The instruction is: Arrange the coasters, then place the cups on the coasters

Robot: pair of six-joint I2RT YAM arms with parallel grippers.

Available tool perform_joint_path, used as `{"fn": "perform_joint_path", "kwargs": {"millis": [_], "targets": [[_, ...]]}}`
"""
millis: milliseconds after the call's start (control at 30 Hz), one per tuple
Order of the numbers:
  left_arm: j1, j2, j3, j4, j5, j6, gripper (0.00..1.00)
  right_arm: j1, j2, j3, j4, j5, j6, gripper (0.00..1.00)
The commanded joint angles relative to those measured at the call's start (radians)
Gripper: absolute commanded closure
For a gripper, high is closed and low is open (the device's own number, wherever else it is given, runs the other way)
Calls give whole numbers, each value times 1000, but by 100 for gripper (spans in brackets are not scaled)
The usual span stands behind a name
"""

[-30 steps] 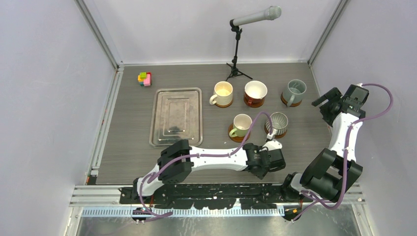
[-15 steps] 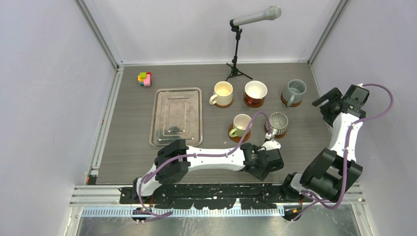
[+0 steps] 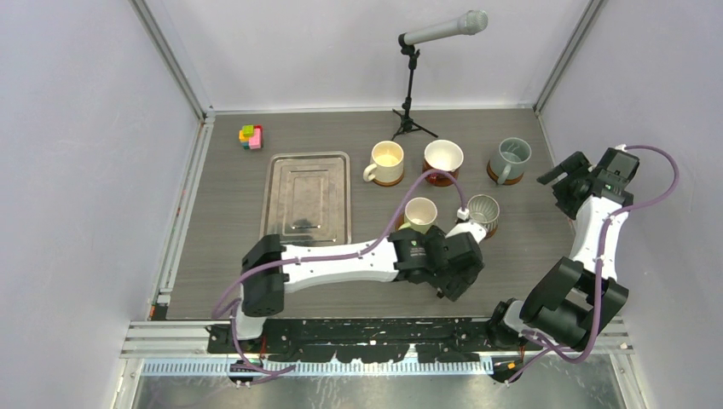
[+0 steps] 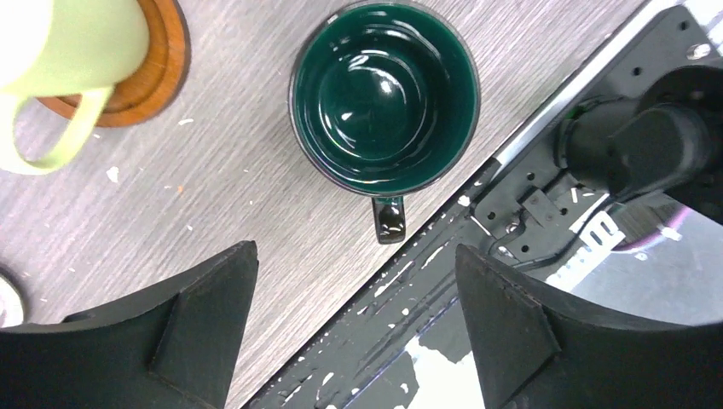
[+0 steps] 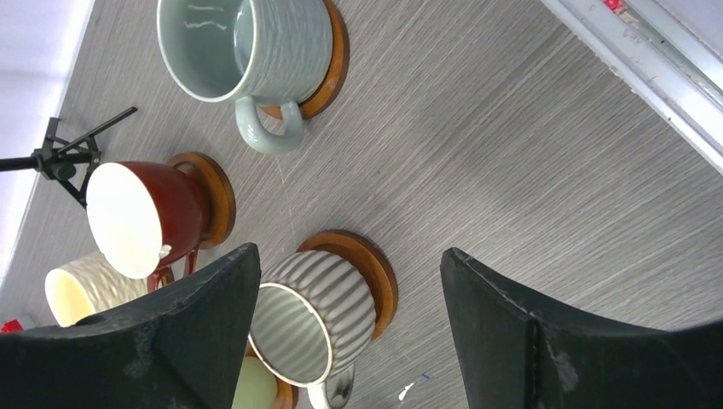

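A dark teal cup point(image 4: 384, 94) stands upright on the bare table by the near edge, handle toward the rail. My left gripper point(image 4: 354, 332) hangs open above and nearer than it, touching nothing; in the top view its wrist point(image 3: 452, 258) hides that cup. The pale green cup point(image 3: 419, 213) sits on a coaster point(image 4: 162, 51). Further coasters carry the ribbed silver cup point(image 5: 315, 324), grey-blue cup point(image 5: 247, 47), red-brown cup point(image 5: 141, 217) and cream cup point(image 3: 385, 162). My right gripper point(image 5: 349, 324) is open and empty, raised at the table's right side point(image 3: 569, 175).
A steel tray point(image 3: 305, 202) lies left of the cups, with a small coloured block toy point(image 3: 251, 136) behind it. A microphone stand point(image 3: 411, 85) stands at the back. The black base rail point(image 4: 529, 196) runs just beside the teal cup.
My left wrist has moved away from the near edge toward the pale green cup, and its elbow has swung left. The right arm has stayed put.
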Motion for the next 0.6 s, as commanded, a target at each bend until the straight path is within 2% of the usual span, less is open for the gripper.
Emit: {"fn": "perform_joint_path", "kwargs": {"millis": [0,100,300,400,567], "targets": [[20,-117,42,-20,64,96,11,-5,-38,-6,42,-47,-24,18],[60,-163,42,-29,108,128,4,-5,-39,-7,43,-84,-39,18],[324,-253,22,22,463,200,0,-4,-49,-18,57,-201,-71,18],[425,-278,82,-21,506,295,0,-5,-42,-18,52,-248,-95,18],[617,-296,162,-103,516,350,0,-4,-34,-8,45,-323,-122,18]]}}
